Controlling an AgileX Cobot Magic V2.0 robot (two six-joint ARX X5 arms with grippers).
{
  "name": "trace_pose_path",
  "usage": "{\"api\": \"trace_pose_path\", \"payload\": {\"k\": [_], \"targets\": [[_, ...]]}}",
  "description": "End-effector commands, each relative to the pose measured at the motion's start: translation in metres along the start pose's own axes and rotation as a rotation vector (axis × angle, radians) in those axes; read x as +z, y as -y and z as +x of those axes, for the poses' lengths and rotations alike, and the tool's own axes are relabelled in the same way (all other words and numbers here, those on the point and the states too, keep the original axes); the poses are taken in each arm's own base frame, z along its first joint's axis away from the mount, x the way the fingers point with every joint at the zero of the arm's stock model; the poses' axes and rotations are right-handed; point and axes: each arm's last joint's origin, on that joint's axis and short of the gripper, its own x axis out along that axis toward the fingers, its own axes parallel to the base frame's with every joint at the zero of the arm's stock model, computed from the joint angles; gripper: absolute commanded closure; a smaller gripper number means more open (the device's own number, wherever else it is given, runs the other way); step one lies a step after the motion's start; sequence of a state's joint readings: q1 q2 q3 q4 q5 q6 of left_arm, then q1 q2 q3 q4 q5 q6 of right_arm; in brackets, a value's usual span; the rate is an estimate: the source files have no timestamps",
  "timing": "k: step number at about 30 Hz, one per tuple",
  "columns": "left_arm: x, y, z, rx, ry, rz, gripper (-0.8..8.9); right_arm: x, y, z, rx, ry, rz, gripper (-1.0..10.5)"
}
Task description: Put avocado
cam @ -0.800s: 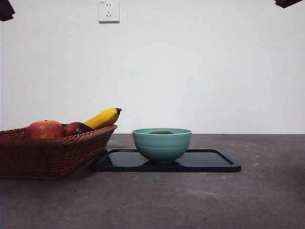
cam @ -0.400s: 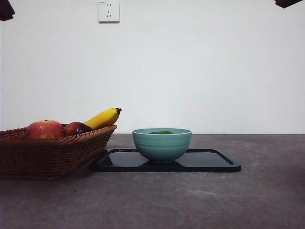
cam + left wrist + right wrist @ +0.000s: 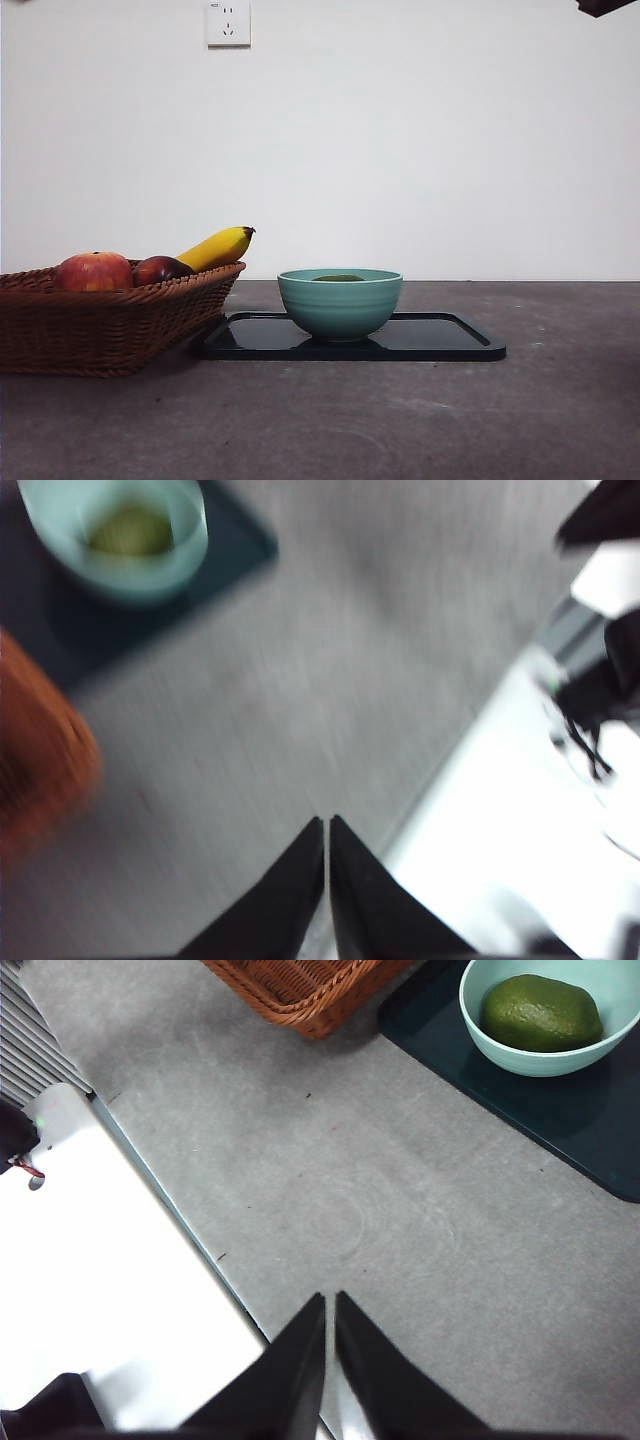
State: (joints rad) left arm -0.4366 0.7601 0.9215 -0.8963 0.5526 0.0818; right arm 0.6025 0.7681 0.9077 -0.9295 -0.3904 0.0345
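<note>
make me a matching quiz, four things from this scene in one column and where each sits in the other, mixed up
Things:
1. avocado
2. banana
3. bowl
4. tray

Places:
A. lying in the wicker basket
B. flat on the table
C. inside the bowl
D. standing on the tray

Pairs: 1-C, 2-A, 3-D, 4-B

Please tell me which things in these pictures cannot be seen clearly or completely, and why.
- Avocado: in the front view the bowl wall hides all but a sliver.
- Basket: cut by the edge in the front view, so its full contents cannot be seen.
- Left wrist view: motion blur; bowl contents show only as a green smear.
- Right end effector and left end effector: hardly visible in the front view.
</note>
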Motion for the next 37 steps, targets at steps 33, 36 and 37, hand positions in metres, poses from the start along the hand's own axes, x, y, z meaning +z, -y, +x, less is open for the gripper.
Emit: {"api": "trace_pose_path", "payload": {"k": [33,36,37], "targets": [[-0.137,-0.067,0.024,0.942,0.679,0.138,8.05,0.003,-0.001,0.000,0.009,0.008,0.000,9.4],[-0.146,-0.072,0.032,0.940,0.657,0.125,8.05,0.003,-0.001,0.000,0.009,0.008,0.000,9.4],[-0.148,-0.073,0.034,0.939,0.652,0.122,8.05,0.003,-0.001,0.000,0.009,0.008,0.000,9.4]]}}
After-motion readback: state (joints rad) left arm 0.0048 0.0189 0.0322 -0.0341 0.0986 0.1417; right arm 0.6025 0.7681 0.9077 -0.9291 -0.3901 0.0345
